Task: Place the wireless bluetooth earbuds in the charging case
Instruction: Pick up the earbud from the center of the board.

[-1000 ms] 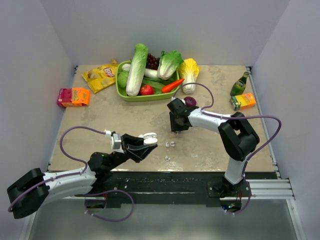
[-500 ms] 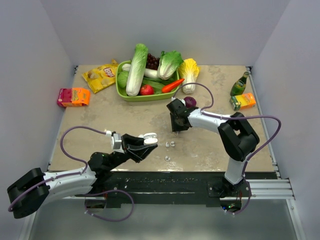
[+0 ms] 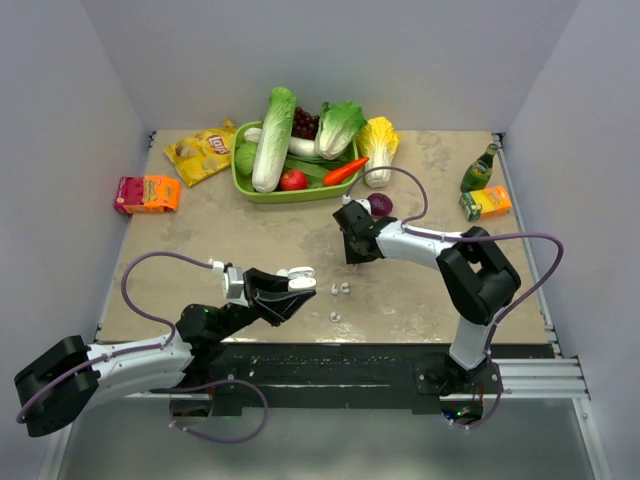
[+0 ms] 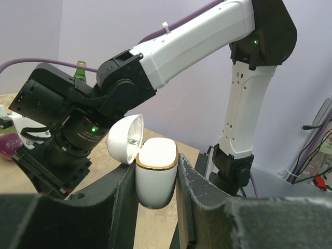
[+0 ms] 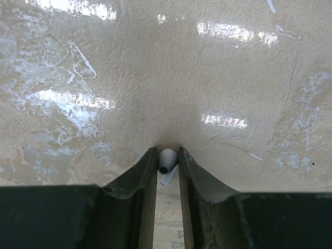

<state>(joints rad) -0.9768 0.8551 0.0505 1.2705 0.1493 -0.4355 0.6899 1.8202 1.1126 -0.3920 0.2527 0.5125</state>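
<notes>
1. From above, the tips of the right gripper [image 5: 167, 155] are hidden under its own black wrist. What lies between them cannot be made out from there.
2. Its wrist camera shows it pointing down at the beige mottled tabletop [image 5: 233, 78] with the jaws narrow. A tiny glossy white plastic earbud [image 5: 167, 160] sits right between the fingertips, its stem running back into the gap. The earbud almost fills that gap; whether the fingers [image 5: 140, 176] press it, I cannot tell.
3. The left gripper [image 4: 156, 165] is clamped on a small white rounded plastic charging case [image 4: 155, 181], one finger on each flank. The case stands upright with its hinged lid [image 4: 126, 139] swung open. Glare washes out its inside, and its bottom is sunk between the fingers.
4. Three tiny white pieces [image 3: 334, 289] lie on the tabletop between the two grippers, too small to identify.
</notes>
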